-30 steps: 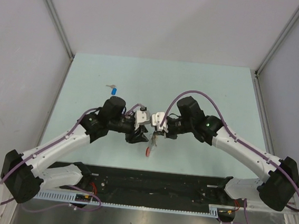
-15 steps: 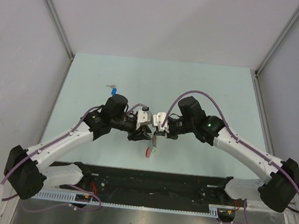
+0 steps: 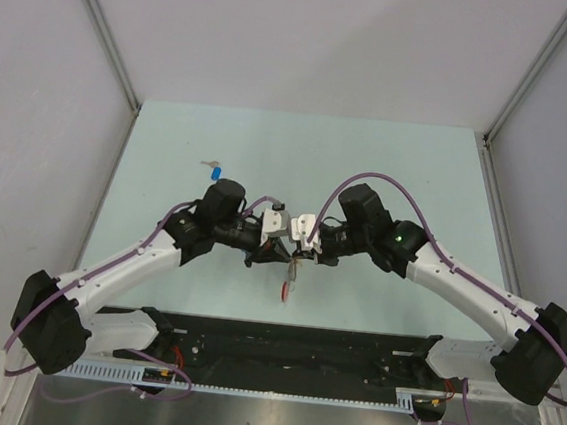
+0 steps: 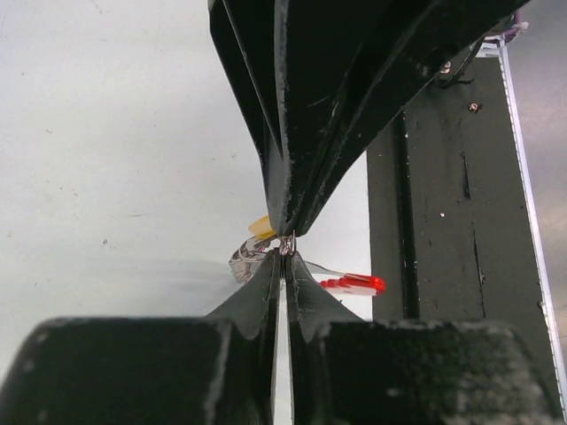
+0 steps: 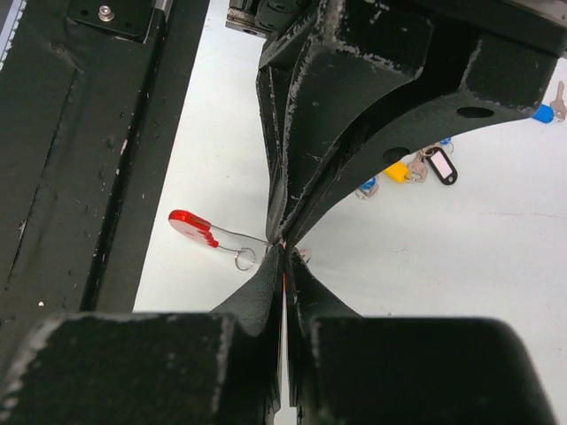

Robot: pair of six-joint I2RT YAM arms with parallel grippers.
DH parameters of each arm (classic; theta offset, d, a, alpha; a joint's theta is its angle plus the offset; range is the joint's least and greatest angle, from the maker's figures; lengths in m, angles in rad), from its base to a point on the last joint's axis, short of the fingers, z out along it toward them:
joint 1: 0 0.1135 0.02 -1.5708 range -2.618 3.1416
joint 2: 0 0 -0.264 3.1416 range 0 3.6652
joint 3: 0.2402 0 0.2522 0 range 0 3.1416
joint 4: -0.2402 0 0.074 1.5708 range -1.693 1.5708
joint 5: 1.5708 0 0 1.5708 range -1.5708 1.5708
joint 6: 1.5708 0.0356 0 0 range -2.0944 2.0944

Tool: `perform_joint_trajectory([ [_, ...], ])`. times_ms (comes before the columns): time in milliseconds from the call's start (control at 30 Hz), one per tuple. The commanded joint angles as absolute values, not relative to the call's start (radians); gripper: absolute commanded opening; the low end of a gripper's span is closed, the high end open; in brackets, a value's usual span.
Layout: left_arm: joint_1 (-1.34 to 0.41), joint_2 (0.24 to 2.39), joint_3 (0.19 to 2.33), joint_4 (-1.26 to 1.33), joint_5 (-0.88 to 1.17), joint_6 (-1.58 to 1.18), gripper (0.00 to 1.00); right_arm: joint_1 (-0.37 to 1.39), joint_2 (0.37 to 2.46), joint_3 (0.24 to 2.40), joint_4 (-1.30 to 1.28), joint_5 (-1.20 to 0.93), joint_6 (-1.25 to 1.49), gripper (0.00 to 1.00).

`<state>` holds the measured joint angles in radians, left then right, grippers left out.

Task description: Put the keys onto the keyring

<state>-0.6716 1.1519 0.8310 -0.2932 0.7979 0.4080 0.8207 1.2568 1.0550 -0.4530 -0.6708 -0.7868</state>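
Note:
My left gripper (image 3: 278, 246) and right gripper (image 3: 298, 248) meet tip to tip above the table's near middle, both shut. In the left wrist view the left gripper (image 4: 285, 257) pinches a tiny silver ring (image 4: 286, 245), with a yellow tag (image 4: 260, 227) and a metal loop (image 4: 243, 259) just beyond. The keyring's red arc (image 3: 283, 290) hangs below the tips. It also shows in the left wrist view (image 4: 354, 284) and the right wrist view (image 5: 190, 228). Its wire runs into the shut right gripper (image 5: 284, 255). Several keys (image 5: 416, 168) lie beyond.
One blue-tagged key (image 3: 215, 173) lies alone at the far left of the pale table (image 3: 389, 162) and shows in the right wrist view (image 5: 543, 112). The black rail (image 3: 301, 345) runs along the near edge. Grey walls (image 3: 48, 150) close in both sides.
Both grippers have barely moved, still joined tip to tip. The red arc hangs in nearly the same place.

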Motion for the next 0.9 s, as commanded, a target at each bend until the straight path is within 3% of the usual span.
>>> perform_joint_trajectory([
  [0,-0.675,1.149,0.831,-0.305,0.813,0.391,0.05,0.825,1.224,1.098,-0.431,-0.684,-0.801,0.00],
  [67,-0.675,1.143,0.830,-0.313,0.811,0.391,0.00,0.821,1.221,1.098,-0.440,-0.686,-0.802,0.00],
  [300,-0.646,1.098,0.830,-0.318,0.811,0.356,0.00,0.798,1.210,1.094,-0.462,-0.683,-0.801,0.00],
  [533,-0.611,1.049,0.802,-0.195,0.827,0.184,0.00,0.784,1.198,1.086,-0.463,-0.670,-0.799,0.00],
  [867,-0.611,0.945,0.700,0.110,0.672,-0.173,0.00,0.816,1.209,1.085,-0.433,-0.661,-0.788,0.00],
])
